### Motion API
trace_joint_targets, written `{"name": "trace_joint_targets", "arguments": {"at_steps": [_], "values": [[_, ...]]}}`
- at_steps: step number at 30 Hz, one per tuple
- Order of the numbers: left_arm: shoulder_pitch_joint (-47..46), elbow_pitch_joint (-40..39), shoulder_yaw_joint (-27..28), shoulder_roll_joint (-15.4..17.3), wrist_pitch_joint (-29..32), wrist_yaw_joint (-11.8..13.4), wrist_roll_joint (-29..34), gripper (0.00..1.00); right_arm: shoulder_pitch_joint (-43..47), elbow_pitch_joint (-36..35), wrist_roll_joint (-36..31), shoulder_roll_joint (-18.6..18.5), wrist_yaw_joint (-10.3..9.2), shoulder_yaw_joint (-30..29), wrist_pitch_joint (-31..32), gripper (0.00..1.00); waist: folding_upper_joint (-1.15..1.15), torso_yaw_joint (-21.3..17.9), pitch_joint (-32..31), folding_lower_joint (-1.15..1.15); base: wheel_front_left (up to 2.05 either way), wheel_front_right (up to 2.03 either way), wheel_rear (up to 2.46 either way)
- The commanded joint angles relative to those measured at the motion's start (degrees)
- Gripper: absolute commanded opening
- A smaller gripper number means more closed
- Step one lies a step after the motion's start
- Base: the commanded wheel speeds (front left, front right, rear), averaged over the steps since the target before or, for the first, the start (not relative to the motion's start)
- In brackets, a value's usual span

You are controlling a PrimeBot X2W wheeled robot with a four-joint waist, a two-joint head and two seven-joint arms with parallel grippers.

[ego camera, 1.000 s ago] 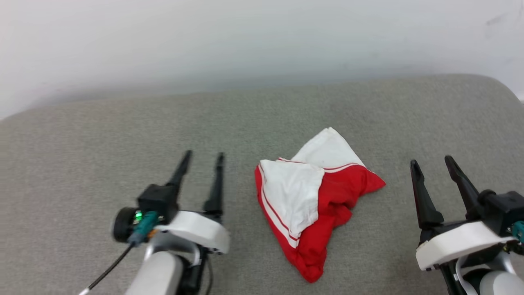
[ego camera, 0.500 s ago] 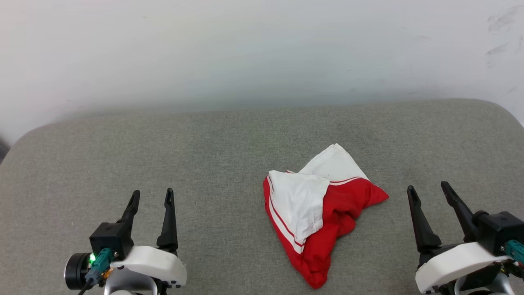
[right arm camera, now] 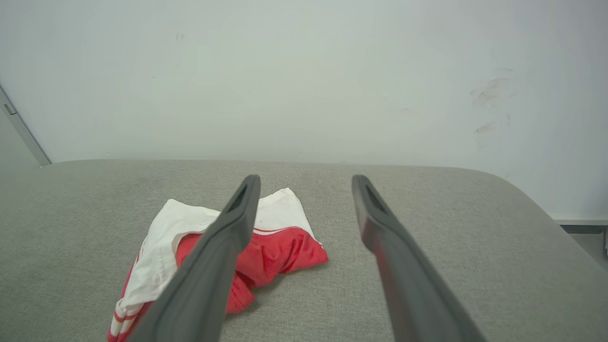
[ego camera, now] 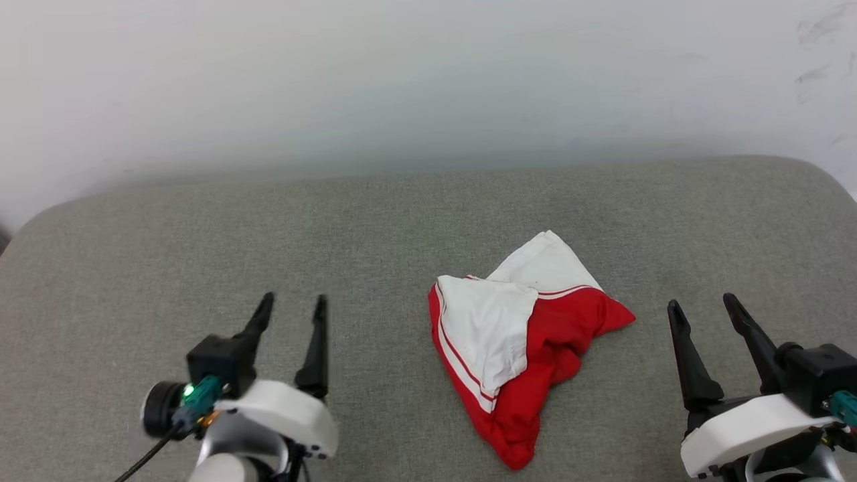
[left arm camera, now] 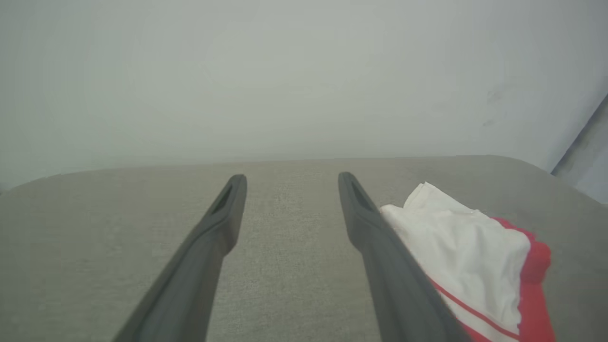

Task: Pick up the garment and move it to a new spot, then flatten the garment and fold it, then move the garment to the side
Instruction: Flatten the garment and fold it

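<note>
Head view: the garment [ego camera: 522, 348] lies crumpled in a heap on the grey surface [ego camera: 402, 227], right of the middle and nearer the front edge than the pale wall [ego camera: 402, 80] behind; a white sleeve with red stripes is folded over the red body, a second white part points toward the wall, and the red cloth narrows to a tip at the front; no lettering can be seen; the left gripper [ego camera: 294, 299] is at the lower left, jaws spread wide with nothing between them, well apart from the garment; the right gripper [ego camera: 701, 302] is at the lower right, jaws equally wide and empty, near the garment's right corner but not touching it.

Left wrist view: the left gripper [left arm camera: 291, 177] has its two dark fingers parted over bare grey surface [left arm camera: 285, 266], gripping nothing; the garment [left arm camera: 465, 251] lies beyond the right-hand finger, which hides its near edge, so I cannot tell whether they touch.

Right wrist view: the right gripper [right arm camera: 306, 178] is fully spread and empty; the garment [right arm camera: 280, 251] lies on the grey surface [right arm camera: 451, 228] toward the left, partly behind the left-hand finger; faint scuff marks [right arm camera: 489, 90] show on the wall.
</note>
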Motion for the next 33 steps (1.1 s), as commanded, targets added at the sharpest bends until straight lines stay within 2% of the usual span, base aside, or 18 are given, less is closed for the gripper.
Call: {"name": "trace_joint_targets", "arguments": {"at_steps": [1, 8, 9, 14, 18, 21, 23, 29, 33], "values": [[-3.64, -0.77, -2.49, -0.86, 2.53, -1.8, -0.24, 1.0, -0.4, -0.42, 0.06, 0.15, -0.04, -0.11, 0.11, 1.0, 0.0, 0.01, 0.88, 0.01, 0.0, 0.0, 0.0], [-13.68, 2.75, -12.63, -3.95, 16.1, -10.1, -2.1, 1.0, -1.82, -0.46, 0.09, 0.15, -0.04, 0.15, 0.24, 1.0, 0.0, -1.56, 3.34, 0.01, 0.0, 0.0, 0.0], [-13.68, 2.75, -12.63, -3.95, 16.1, -10.1, -2.1, 1.0, -1.82, -0.46, 0.09, 0.15, -0.04, 0.15, 0.24, 1.0, 0.0, -1.56, 3.34, 0.01, 0.0, 0.0, 0.0], [-17.9, 8.87, -17.74, -4.79, 28.3, -12.69, -4.12, 1.0, -2.84, 0.16, 0.37, 0.24, -0.04, 0.42, -0.11, 1.0, 0.0, -3.42, 4.86, 0.01, 0.0, 0.0, 0.0], [-19.27, 12.56, -19.55, -5.56, 35.1, -13.24, -6.51, 1.0, -3.06, 0.74, 0.61, 0.33, -0.04, 0.65, -0.53, 1.0, 0.0, -4.86, 5.89, 0.01, 0.0, 0.0, 0.0], [-20.42, 14.3, -20.46, -5.4, 38.02, -13.52, -7.03, 0.98, -3.42, 1.27, 0.94, 0.45, -0.04, 0.79, -0.94, 1.0, 0.0, -5.74, 6.54, 0.01, 0.0, 0.0, 0.0], [-21.23, 14.75, -20.44, -5.24, 37.8, -13.44, -6.69, 0.02, -3.84, 1.59, 0.99, 0.52, -0.04, 0.71, -1.17, 1.0, 0.0, -6.14, 6.96, 0.01, 0.0, 0.0, 0.0], [-22.69, 13.63, -19.62, -5.08, 34.45, -12.96, -5.8, 0.0, -3.62, 2.06, 1.18, 0.66, -0.04, -0.4, -1.72, 1.0, 0.0, -5.56, 7.46, 0.01, 0.0, 0.0, 0.0], [-22.03, 11.13, -17.21, -5.08, 30.22, -11.33, -6.37, 0.0, -3.55, 1.81, 0.89, 0.7, -0.04, -1.36, -1.6, 1.0, 0.0, -3.75, 7.23, 0.01, 0.0, 0.0, 0.0]]}}
